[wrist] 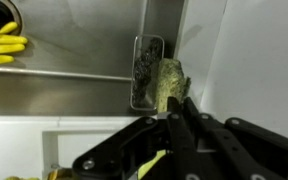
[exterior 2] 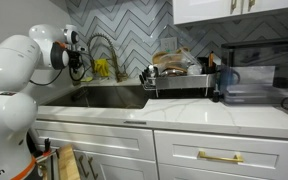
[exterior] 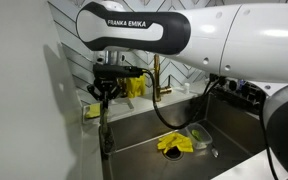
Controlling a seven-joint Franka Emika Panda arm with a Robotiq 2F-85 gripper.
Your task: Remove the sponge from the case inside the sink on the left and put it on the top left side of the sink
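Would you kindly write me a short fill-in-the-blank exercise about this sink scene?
The gloves lying in the sink are ___ in colour. In the wrist view, the tool touches the greenish ___. The lettering on the arm reads FRANKA ___.
Missing words: yellow; sponge; EMIKA.

Bright, even kitchen light; the wrist close-up is soft.
In both exterior views I get clean indoor light. The white arm (exterior: 144,30) close to the lens is nearly blown out, a grey shadow falls on the wall (exterior: 54,90) beside it, and the steel sink (exterior: 144,135) has a dull sheen. The worktop (exterior 2: 214,112) glows pale. On the wrist view the hand (wrist: 174,112) is a dark, blurred mass, while the sponge (wrist: 170,82) looks fairly sharp.
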